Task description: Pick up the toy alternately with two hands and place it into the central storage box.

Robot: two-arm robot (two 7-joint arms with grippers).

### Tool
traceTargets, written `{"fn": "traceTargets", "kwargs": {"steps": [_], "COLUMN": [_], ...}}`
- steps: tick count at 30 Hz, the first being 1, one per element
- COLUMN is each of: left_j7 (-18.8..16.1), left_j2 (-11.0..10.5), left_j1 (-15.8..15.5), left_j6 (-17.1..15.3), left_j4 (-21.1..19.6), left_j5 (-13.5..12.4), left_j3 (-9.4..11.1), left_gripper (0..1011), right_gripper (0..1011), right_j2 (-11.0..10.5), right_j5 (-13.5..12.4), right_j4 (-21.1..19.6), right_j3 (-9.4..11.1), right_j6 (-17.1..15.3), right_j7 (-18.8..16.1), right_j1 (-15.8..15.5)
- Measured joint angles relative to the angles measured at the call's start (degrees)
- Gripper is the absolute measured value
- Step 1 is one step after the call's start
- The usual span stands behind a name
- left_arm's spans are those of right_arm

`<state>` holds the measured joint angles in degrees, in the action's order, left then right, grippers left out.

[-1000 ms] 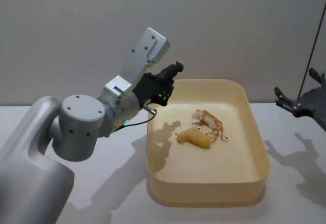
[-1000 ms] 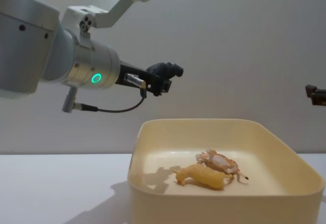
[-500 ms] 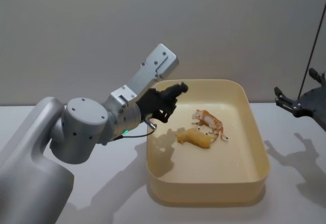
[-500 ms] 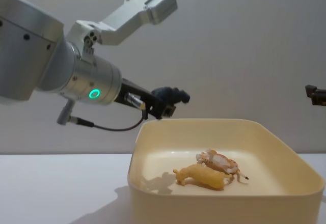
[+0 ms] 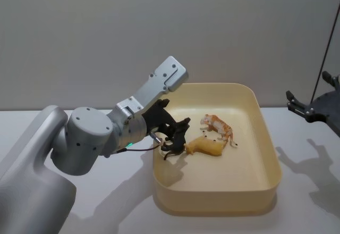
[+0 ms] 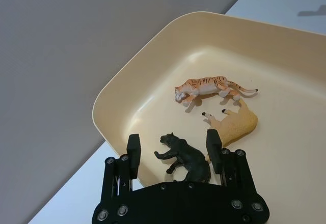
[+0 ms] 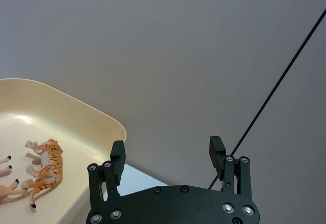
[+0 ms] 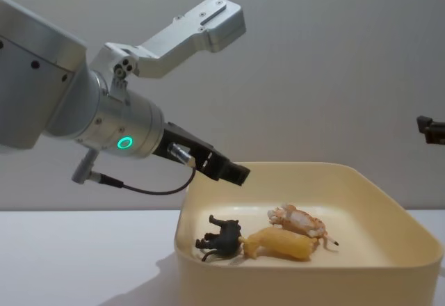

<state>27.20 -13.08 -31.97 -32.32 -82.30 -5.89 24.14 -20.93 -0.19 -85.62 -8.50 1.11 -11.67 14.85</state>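
The black panther figure (image 6: 186,158) lies on its side on the floor of the central storage box (image 5: 268,154), near the box's left wall and just beside the yellow lion figure (image 5: 204,145); the tiger figure (image 5: 218,126) lies farther in. I read the left gripper (image 6: 173,150) as released, its jaws spread above the panther. The right gripper (image 7: 167,157) hangs parked beyond the right rim, jaws apart. The floor nearest me offers open room.
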Motion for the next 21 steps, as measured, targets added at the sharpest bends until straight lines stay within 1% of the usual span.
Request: {"fn": "traceTargets", "kwargs": {"steps": [1,2,3,5,6,7,8,9,10,15,19,20,21], "left_j7": [0.1,0.2,0.2,0.3,0.4,0.5,0.5,0.5,0.5,0.3,-0.8,-1.5,-1.9], "left_j2": [0.0,0.0,-0.1,-0.1,-0.1,-0.1,-0.1,-0.1,-0.1,-0.2,-0.6,-0.8,-1.0], "left_j1": [0.0,0.0,0.1,0.1,0.1,0.1,0.1,0.1,0.1,0.4,1.1,1.6,1.9], "left_j6": [0.0,0.0,-0.1,-0.1,-0.1,-0.1,-0.1,-0.1,-0.1,0.2,1.5,2.3,2.8], "left_j4": [0.0,0.0,0.0,0.0,0.0,0.0,0.0,0.1,0.1,0.0,-0.4,-0.7,-0.9], "left_j5": [-0.1,-0.1,-0.2,-0.3,-0.3,-0.4,-0.4,-0.4,-0.4,-0.3,0.4,0.9,1.2], "left_j3": [0.0,0.0,0.0,0.1,0.1,0.1,0.1,0.1,0.1,0.1,0.2,0.3,0.3], "left_gripper": [777,777,834,864,907,917,968,968,1001,1001,1001,1001,1001], "right_gripper": [1001,1001,1001,1001,1001,1001,1001,1001,1001,1001,1001,1001,1001], "right_j2": [0.0,0.0,0.0,0.0,0.0,0.0,0.0,0.0,0.0,0.0,0.1,0.2,0.2], "right_j5": [0.0,0.0,0.0,0.0,0.0,0.0,0.0,0.0,0.0,-0.2,-1.4,-2.0,-2.0], "right_j4": [0.0,0.0,0.0,0.0,0.0,0.0,0.0,0.0,0.0,-0.2,-1.3,-1.9,-1.9], "right_j3": [0.0,0.0,0.0,0.0,0.0,0.0,0.0,0.0,0.0,0.0,-0.4,-0.6,-0.6], "right_j6": [0.0,0.0,0.0,0.0,0.0,0.0,0.0,0.0,0.0,0.0,-0.2,-0.4,-0.4], "right_j7": [0.0,0.0,0.0,0.0,0.0,0.0,0.0,0.0,0.0,0.1,0.7,1.0,1.0], "right_j1": [0.0,0.0,0.0,0.0,0.0,0.0,0.0,0.0,0.0,-0.3,-1.4,-2.0,-2.0]}}
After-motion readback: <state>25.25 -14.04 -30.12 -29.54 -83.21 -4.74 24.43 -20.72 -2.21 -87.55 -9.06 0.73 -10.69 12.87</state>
